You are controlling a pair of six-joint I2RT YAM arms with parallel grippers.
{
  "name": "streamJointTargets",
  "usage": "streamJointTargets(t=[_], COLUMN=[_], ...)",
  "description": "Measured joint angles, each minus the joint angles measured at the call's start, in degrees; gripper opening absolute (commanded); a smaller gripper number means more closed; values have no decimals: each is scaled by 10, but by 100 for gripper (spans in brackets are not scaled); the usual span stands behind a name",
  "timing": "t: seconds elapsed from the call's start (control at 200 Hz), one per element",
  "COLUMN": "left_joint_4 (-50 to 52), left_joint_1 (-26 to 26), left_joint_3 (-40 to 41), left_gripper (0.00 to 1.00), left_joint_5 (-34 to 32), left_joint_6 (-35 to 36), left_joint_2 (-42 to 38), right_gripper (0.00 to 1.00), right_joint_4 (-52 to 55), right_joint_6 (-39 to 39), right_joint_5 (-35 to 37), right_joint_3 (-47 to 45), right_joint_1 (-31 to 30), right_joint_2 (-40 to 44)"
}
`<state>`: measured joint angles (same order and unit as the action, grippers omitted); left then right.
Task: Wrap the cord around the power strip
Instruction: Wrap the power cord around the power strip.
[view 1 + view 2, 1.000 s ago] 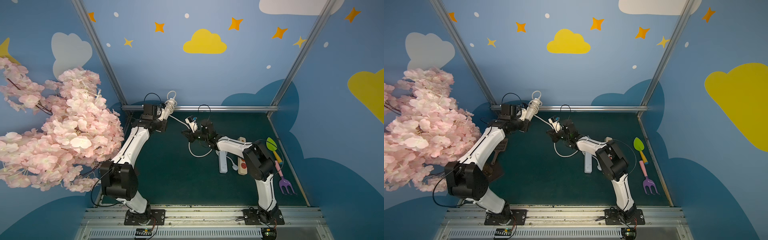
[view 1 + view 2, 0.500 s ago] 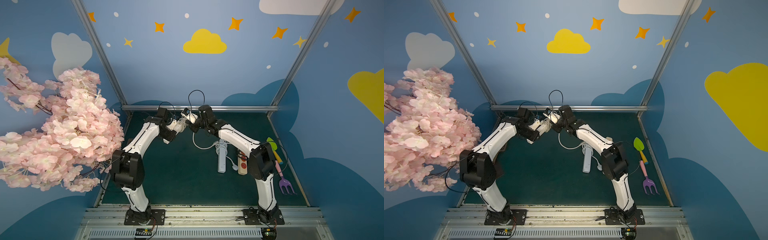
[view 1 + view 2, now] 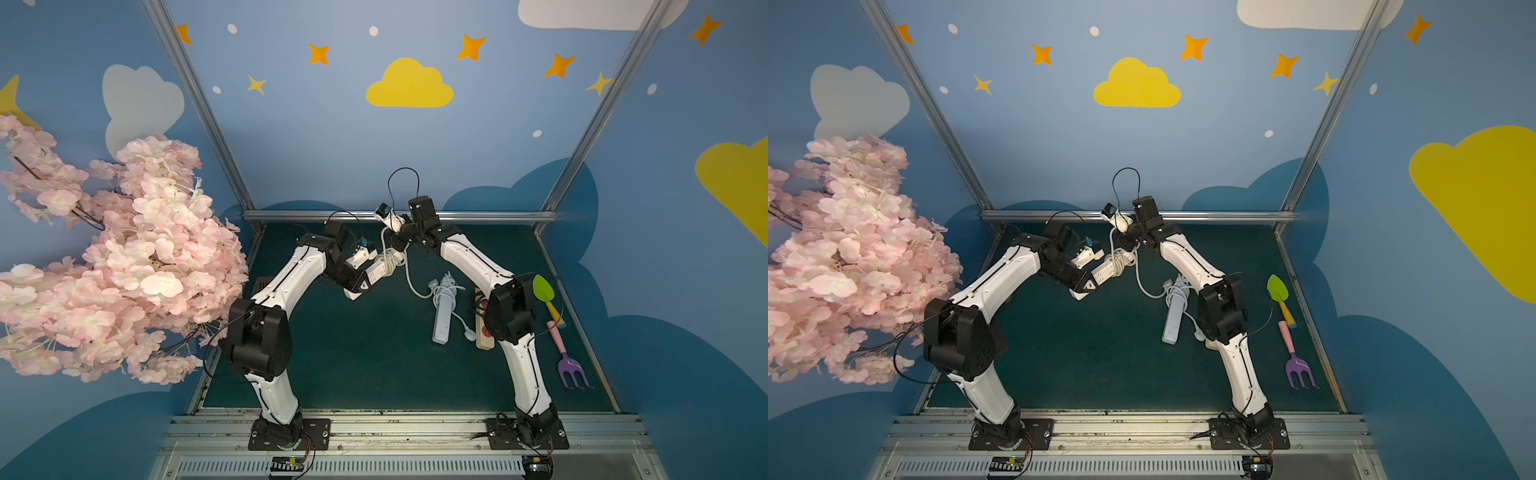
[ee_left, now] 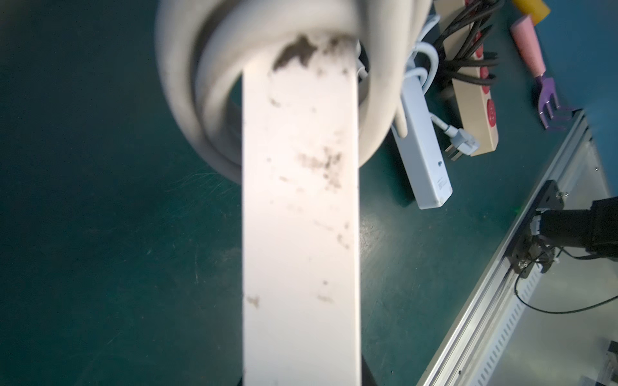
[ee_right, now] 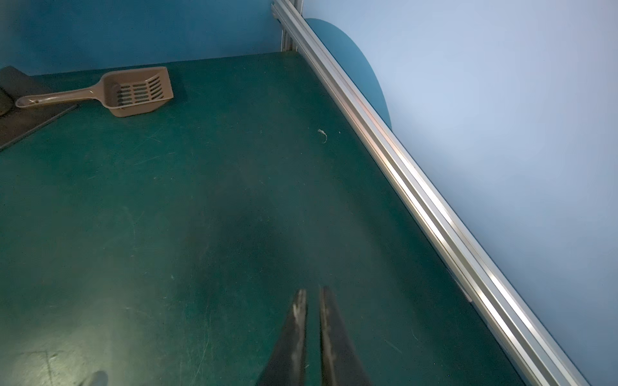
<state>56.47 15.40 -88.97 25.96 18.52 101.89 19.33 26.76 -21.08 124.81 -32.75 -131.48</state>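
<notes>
A white power strip [image 3: 376, 272] [image 3: 1105, 272] hangs in the air over the green table in both top views. My left gripper [image 3: 360, 286] is shut on its near end. In the left wrist view the strip [image 4: 301, 234] fills the middle and hides the jaws. Turns of white cord [image 3: 390, 259] [image 4: 187, 83] circle its far end, and the loose rest of the cord [image 3: 409, 284] droops to the table. My right gripper [image 3: 395, 243] hovers just behind the coil. Its fingers [image 5: 312, 294] stand slightly parted with the cord between them.
A second white power strip [image 3: 442, 316] with wound cord and a beige strip [image 3: 484, 334] lie at the right. Beside them are a green trowel [image 3: 544, 291] and a purple fork [image 3: 571, 368]. A brown scoop [image 5: 133, 92] lies far left, blossom branches [image 3: 104, 257] overhang.
My left arm has brought the strip from the back rail down toward the middle. My right gripper rose to meet it, and its fingers still hold the cord.
</notes>
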Motion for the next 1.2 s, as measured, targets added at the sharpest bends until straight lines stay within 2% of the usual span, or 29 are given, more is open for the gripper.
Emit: streamJointTargets(t=[0.165,0.385,0.546,0.776,0.951,1.201], left_joint_4=[1,35,28,19,-6,-36], left_joint_1=[5,-7,-16,-15,-14,0], left_joint_3=[2,1,21,47,47,47], left_gripper=[3,3,3,3,3,3], left_joint_5=[-17,-67,-72,-76,-56,-1], left_joint_6=[0,-9,-10,-21,-25,-25], left_joint_2=[-1,2,-12,-74,-92,-95], right_gripper=[21,20,21,7,3,17], right_joint_4=[4,3,8,11,5,5], right_joint_6=[-4,3,12,20,23,-11], right_joint_5=[1,33,63,80,83,7], right_joint_3=[-3,-20,-20,-7,70,234], right_joint_1=[12,17,17,13,4,10], right_joint_2=[2,26,45,47,27,-77])
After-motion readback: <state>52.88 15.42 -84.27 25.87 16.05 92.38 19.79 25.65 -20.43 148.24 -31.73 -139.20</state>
